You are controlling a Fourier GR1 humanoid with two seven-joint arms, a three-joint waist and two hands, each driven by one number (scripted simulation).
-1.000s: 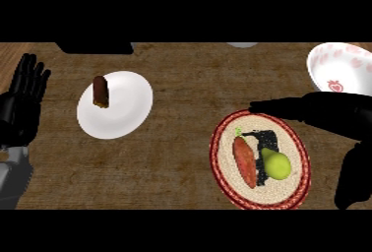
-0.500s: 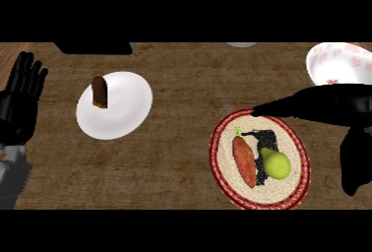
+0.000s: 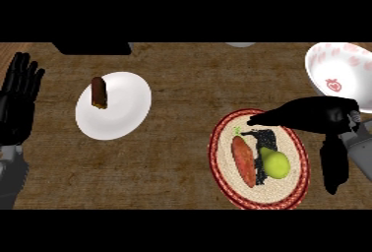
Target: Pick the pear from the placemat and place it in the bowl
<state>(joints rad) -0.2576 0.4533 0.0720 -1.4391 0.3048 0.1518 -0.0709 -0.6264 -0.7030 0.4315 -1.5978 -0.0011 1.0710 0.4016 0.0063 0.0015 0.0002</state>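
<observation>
The yellow-green pear [image 3: 274, 162] lies lower right on the round red-rimmed woven placemat [image 3: 291, 189], beside a long orange carrot [image 3: 243, 161]. The open, empty right robot hand [image 3: 312, 114] above might snag that carrot instead.

This reads as a kitchen or dining spot in a home; the surface [image 3: 181, 147] is brown wood with a visible grain, like a counter or eating table; it is laid with tableware rather than tools. A plain white plate [image 3: 127, 115] carries a brown piece of food [image 3: 99, 92]; a round woven placemat [image 3: 292, 183] with a red rim lies to the right of it, bearing a green-yellow pear [image 3: 275, 163] just beside a long orange vegetable [image 3: 243, 161]; a white bowl [image 3: 341, 66] with a pink-red pattern stands at the far right; food and crockery together point to a place where meals are set out.
</observation>
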